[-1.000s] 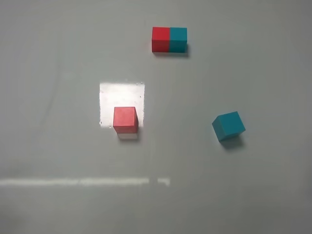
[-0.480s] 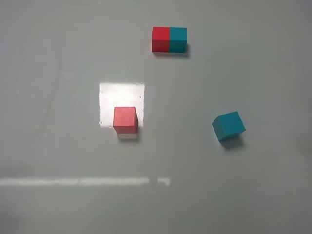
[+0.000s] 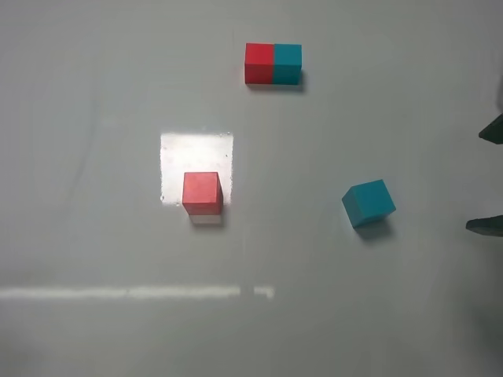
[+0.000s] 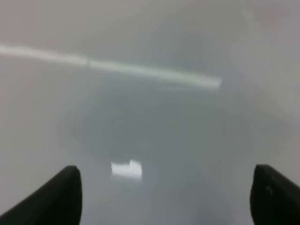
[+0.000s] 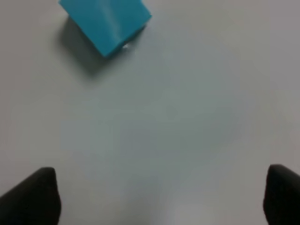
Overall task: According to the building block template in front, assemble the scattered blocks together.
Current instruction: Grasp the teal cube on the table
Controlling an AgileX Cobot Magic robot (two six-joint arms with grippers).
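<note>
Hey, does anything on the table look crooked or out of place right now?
Only the loose teal cube stands out: it sits turned at an angle, while the loose red cube and the red-teal template bar lie square to each other. Nothing looks damaged or spilled.

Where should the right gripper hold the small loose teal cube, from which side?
Probably across two opposite side faces of the loose teal cube, from above, with the right gripper. It sits skewed, so the wrist should turn to match.
</note>
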